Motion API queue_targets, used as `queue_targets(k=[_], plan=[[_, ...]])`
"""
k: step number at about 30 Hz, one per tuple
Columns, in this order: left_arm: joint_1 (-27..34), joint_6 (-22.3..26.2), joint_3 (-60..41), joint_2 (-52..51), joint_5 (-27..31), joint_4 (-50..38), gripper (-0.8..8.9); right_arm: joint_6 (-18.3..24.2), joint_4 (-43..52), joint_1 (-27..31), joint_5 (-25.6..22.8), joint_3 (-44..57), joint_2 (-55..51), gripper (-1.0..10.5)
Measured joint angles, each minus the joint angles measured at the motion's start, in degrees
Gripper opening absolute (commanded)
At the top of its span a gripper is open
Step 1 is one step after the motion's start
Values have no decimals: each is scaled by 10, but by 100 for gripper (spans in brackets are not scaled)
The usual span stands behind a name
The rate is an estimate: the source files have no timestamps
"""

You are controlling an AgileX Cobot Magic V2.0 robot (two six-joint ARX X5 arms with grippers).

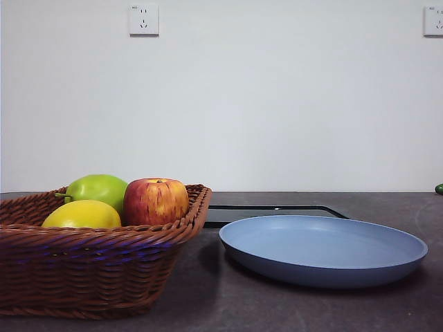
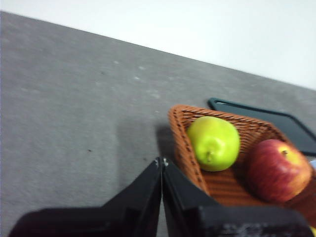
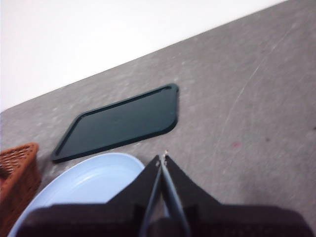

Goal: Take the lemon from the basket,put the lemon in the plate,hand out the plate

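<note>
The yellow lemon (image 1: 82,214) lies in the brown wicker basket (image 1: 90,266) at the front left, beside a green pear-like fruit (image 1: 97,189) and a red-yellow apple (image 1: 156,201). The light-blue plate (image 1: 322,249) sits empty on the table right of the basket. My left gripper (image 2: 161,162) is shut and empty, above the table just outside the basket's (image 2: 183,148) rim; the pear (image 2: 213,143) and apple (image 2: 277,170) show there, the lemon only just. My right gripper (image 3: 163,158) is shut and empty, over the plate's (image 3: 84,185) edge. Neither arm shows in the front view.
A flat black tray (image 1: 277,211) lies behind the plate and also shows in the right wrist view (image 3: 118,123). A small green thing (image 1: 439,188) sits at the far right edge. A white wall with two sockets stands behind the dark grey table.
</note>
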State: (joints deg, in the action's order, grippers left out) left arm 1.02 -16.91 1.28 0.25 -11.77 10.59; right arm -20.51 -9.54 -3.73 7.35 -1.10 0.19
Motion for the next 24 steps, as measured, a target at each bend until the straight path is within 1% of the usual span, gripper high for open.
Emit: queue_targets(k=[3,5,8,12,15,19,24], plan=[[0,-35,7,0,-4,5,7,-23,-19,0,1,-15,0,3],[0,-49,28,2,-4,23,7,-33,-37,0,1,-37,3,3],[0,-59,79,15,-4,54,7,-39,-62,0,1,-81,20,3],[0,-63,143,61,-5,85,7,-41,-91,0,1,-146,63,3],[0,-61,191,108,-13,92,7,-38,-110,0,2,-198,106,3],[0,-37,264,183,-60,106,7,-19,-143,0,6,-270,176,3],[0,-2,348,277,-117,156,7,11,-195,0,46,-355,271,4]])
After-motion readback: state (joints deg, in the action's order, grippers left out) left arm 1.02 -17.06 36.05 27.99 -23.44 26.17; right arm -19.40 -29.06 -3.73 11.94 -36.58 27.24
